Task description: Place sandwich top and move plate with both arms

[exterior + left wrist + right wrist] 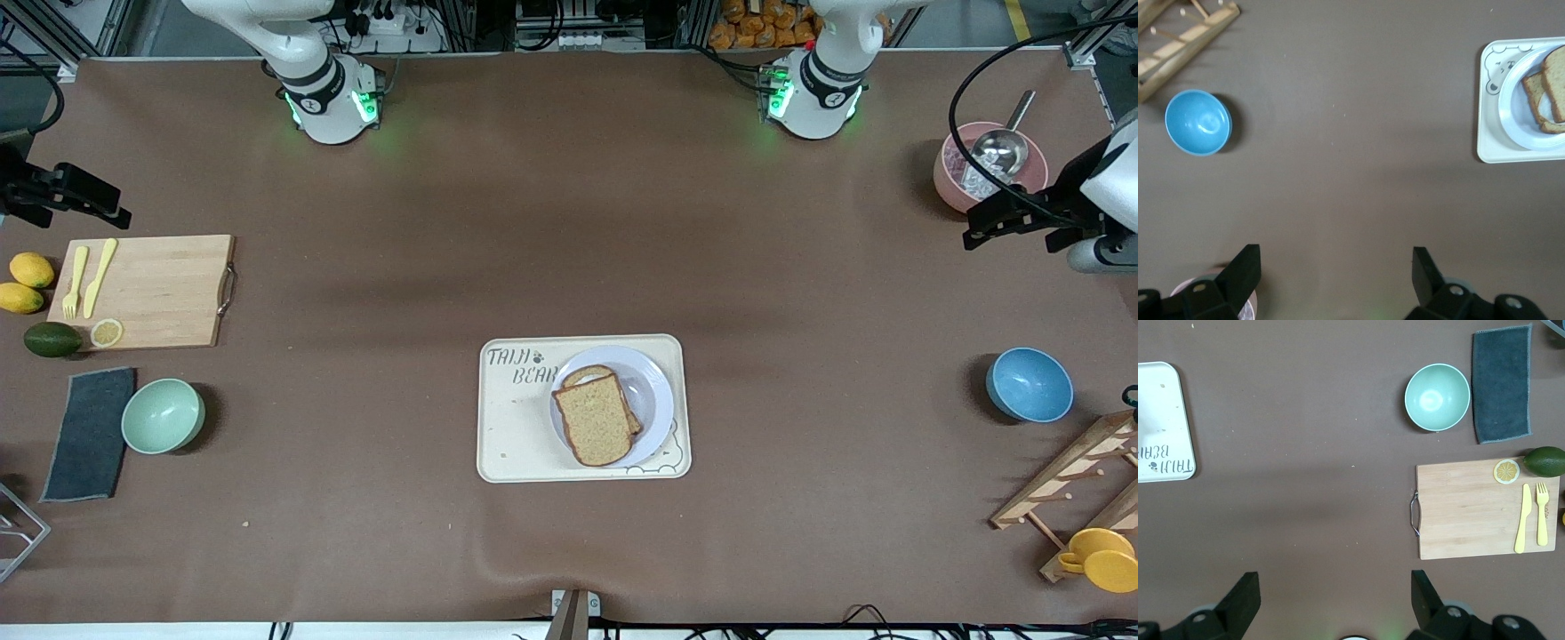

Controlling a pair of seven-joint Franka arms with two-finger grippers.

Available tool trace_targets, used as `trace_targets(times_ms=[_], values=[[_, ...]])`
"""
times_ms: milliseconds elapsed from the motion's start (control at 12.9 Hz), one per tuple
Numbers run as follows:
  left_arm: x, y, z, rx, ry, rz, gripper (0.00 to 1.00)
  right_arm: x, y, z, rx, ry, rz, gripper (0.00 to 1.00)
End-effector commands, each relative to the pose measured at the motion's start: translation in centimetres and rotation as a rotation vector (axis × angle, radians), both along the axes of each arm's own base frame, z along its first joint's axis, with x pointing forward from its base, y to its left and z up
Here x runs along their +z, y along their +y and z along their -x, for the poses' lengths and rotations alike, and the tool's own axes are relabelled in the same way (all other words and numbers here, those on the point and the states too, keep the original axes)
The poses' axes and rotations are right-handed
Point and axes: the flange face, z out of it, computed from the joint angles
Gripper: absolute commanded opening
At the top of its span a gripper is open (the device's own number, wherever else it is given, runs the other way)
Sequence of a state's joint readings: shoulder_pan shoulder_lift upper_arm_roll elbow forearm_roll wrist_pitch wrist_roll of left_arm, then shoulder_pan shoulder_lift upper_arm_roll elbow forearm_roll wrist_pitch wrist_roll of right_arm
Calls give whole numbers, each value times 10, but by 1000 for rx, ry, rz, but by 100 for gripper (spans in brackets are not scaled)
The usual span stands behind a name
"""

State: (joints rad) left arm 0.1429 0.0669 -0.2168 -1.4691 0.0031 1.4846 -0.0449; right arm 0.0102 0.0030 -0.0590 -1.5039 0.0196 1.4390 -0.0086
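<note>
A robotics lab — aluminium framing (pixel 1085 53), cables (pixel 978 98) (green-lit arm bases (pixel 333 107)) around a staged kitchen table (pixel 569 222).

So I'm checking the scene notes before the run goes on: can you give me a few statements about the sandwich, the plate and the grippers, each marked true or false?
1. The sandwich top lies on the plate. True.
2. The plate sits directly on the bare table. False: it sits on the cream tray.
3. The left gripper is open and holds nothing. True.
4. The right gripper is shut on the yellow fork. False: it is open and empty; the fork lies on the cutting board.
5. The blue bowl is on the tray. False: it stands on the table toward the left arm's end.
</note>
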Motion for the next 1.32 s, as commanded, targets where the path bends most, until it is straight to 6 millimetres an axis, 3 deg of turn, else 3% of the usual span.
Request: trace_targets(times_ms=[0,543,1086,1241], values=[[-4,12,19,50,19,-42,100,2,2,0,-11,-3,15,100],[-13,11,38,83,16,-33,100,2,3,0,-10,-3,13,100],[3,5,42,107,28,-45,100,2,2,0,-14,-6,13,100],[17,5,42,107,12,-46,100,2,2,0,-14,-6,15,100]])
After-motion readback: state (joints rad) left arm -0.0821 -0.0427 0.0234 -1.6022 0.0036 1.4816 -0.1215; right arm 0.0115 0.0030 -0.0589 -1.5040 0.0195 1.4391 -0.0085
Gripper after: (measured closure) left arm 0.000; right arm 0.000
